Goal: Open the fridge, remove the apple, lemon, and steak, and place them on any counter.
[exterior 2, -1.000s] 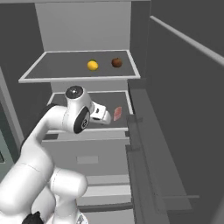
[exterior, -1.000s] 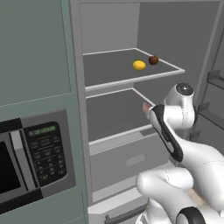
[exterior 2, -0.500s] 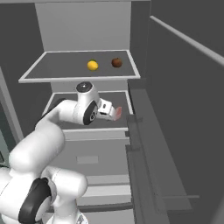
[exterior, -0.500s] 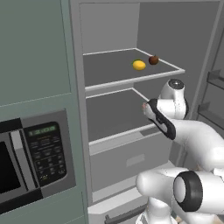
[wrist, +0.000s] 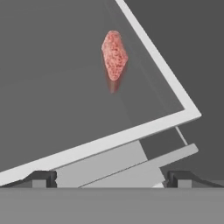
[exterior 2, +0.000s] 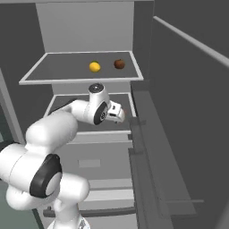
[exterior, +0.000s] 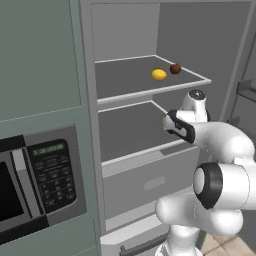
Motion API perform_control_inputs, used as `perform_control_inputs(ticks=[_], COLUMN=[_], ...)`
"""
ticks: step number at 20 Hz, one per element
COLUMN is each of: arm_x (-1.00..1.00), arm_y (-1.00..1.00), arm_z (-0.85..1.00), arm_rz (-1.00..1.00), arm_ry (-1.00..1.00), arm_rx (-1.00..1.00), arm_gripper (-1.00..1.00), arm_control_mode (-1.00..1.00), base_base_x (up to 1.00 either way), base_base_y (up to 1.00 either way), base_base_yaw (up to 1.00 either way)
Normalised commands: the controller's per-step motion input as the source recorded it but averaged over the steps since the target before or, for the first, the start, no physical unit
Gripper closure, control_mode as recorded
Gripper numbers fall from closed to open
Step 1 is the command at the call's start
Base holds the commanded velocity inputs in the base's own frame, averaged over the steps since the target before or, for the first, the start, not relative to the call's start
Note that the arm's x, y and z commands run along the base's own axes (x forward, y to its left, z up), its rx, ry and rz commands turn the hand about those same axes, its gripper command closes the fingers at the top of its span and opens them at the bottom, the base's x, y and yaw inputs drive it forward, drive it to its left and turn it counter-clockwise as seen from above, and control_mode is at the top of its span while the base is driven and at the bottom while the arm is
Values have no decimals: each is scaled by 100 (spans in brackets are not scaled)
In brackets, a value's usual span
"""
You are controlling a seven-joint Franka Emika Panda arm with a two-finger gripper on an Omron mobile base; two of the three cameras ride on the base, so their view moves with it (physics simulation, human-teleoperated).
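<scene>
Fridge (exterior: 125,30) open. Lemon (exterior: 159,74) and apple (exterior: 175,68) sit on upper shelf (exterior 2: 58,74). Steak (wrist: 114,54) lies on lower shelf, near its right edge. Gripper (wrist: 111,179) hangs before it, jaws fully spread, empty. Likely step: reaching for steak; next, advance over it and close.

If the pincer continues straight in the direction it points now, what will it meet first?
Probably the grey lower shelf of the open fridge, short of the flat pinkish-red steak. The open pincer holds nothing; depth is unclear.
</scene>
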Motion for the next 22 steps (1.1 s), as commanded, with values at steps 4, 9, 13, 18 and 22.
perform_control_inputs(ticks=[4,9,13,18,22], arm_x=[18,25,28,29,31], arm_y=[-7,-3,0,-3,-4], arm_z=[-45,-1,0,-3,-20], arm_rz=[0,0,0,0,0], arm_ry=[0,13,14,10,3], arm_rx=[0,0,0,0,0], arm_gripper=[-100,-100,-100,-100,-100], arm_control_mode=[-100,-100,-100,-100,-100], base_base_x=[0,0,0,0,0], base_base_y=[0,0,0,0,0], base_base_yaw=[0,0,0,0,0])
